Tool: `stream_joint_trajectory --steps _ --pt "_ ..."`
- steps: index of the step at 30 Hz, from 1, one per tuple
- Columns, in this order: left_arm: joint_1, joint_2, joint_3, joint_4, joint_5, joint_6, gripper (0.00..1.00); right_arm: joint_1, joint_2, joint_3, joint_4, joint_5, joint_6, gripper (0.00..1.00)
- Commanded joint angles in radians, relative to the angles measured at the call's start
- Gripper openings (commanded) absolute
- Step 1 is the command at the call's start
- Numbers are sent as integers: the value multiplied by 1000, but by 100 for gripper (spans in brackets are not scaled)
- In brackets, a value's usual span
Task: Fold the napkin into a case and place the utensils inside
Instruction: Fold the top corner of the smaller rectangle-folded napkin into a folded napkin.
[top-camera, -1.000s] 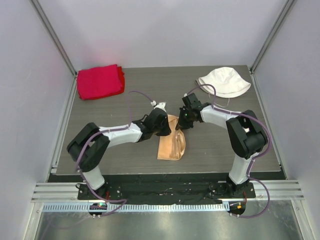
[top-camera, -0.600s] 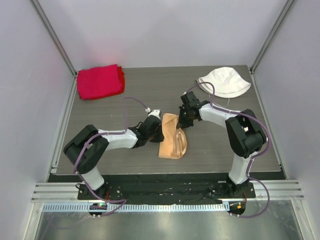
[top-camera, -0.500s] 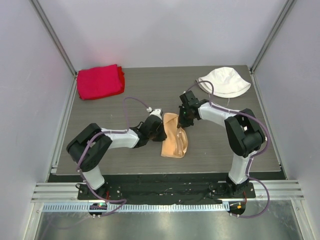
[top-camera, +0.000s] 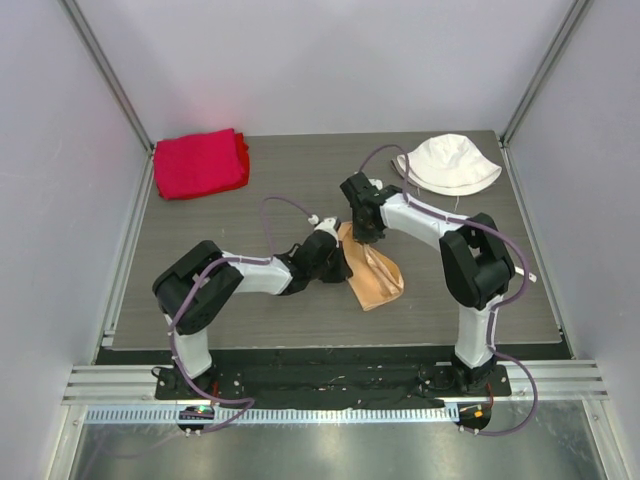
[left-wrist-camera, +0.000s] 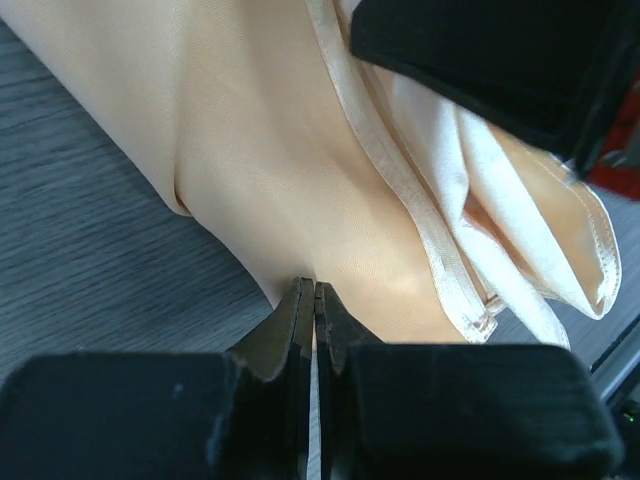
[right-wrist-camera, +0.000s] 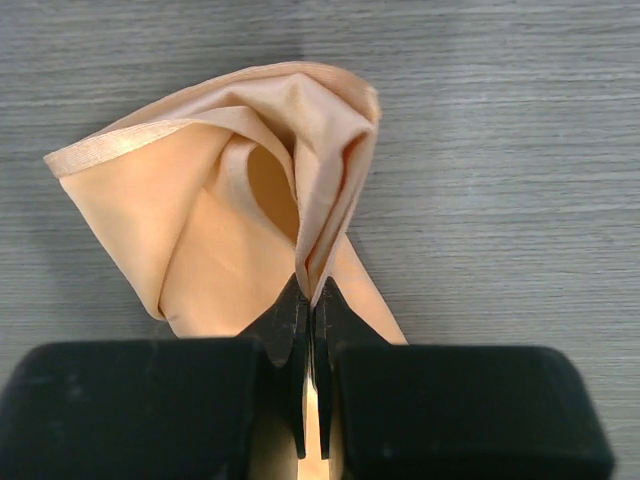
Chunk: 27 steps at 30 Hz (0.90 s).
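Shiny peach-tan satin napkin (top-camera: 375, 275) has swung slantwise, its near end shifted toward the white bucket hat (top-camera: 447, 163).
We read the right gripper (right-wrist-camera: 310, 290) as pinched tight on its cloth and the left gripper as shut and resting against it; the fold looks unfinished.

Peach-tan napkin (top-camera: 376, 282), red cloth (top-camera: 200, 164), white hat (top-camera: 450, 163), grey table (top-camera: 290, 180)

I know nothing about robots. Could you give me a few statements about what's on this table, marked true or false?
1. The right gripper is shut on the napkin. True.
2. The red cloth lies under the napkin. False: it lies apart from it, at the far left corner of the table.
3. The white hat sits at the far right. True.
4. The napkin is spread flat in one layer. False: it is folded and bunched into several layers.
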Motion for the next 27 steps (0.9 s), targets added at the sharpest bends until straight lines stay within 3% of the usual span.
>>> stream_joint_trajectory --steps 1,6,10,13,17,27 --pt "-2 -13 -24 8 47 -37 6 54 32 49 -50 93 6 2" --pt "67 -116 -68 -35 110 -119 7 71 36 37 -27 101 23 2" --pt "159 -165 -53 -133 133 -173 6 78 26 23 -9 108 34 8" --pt "214 -190 -61 -81 159 -205 5 84 29 21 -1 114 38 8" --pt "231 -98 48 -121 210 -181 3 98 33 14 9 124 50 8" --pt "230 61 74 -26 216 -227 3 150 46 14 14 228 77 9"
